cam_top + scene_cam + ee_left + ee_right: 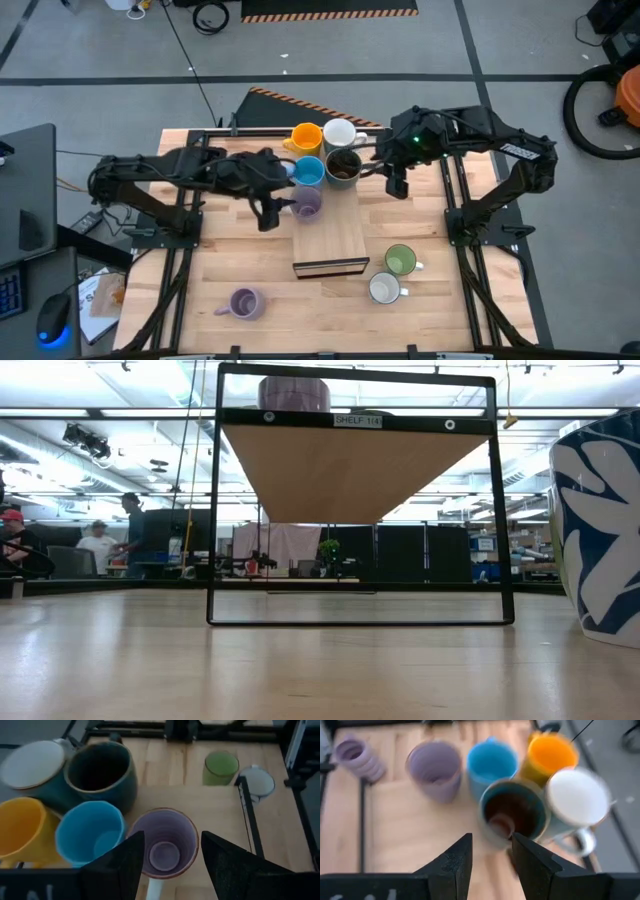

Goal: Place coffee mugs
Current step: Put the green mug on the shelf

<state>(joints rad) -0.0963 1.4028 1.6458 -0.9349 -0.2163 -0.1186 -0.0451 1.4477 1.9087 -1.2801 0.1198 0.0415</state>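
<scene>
Five mugs stand close together on the wooden shelf board (330, 238): orange (306, 136), white (340, 131), light blue (309, 171), dark teal (343, 166) and lavender (306, 202). A light green mug (400, 260) and a second white mug (385, 289) stand on the table to the right. Another lavender mug (245, 303) stands upright near the left. My left gripper (170, 865) is open, its fingers on either side of the upright lavender mug (165, 842) at its handle (155, 890). My right gripper (492, 857) is open just right of the dark teal mug (510, 815). My left gripper comes at the lavender mug from the table's left, slanting down, with one finger (122, 865) on each side of the mug's wall near the handle. The mug stands upright on the board. I cannot tell whether the fingers touch it.
The board rests on a black metal shelf frame (360, 622) in the table's middle. Black frame rails (452, 200) run along both sides of the table. In the low view a blue-patterned white mug (600, 530) stands close at the right. People sit in the room far behind the table.
</scene>
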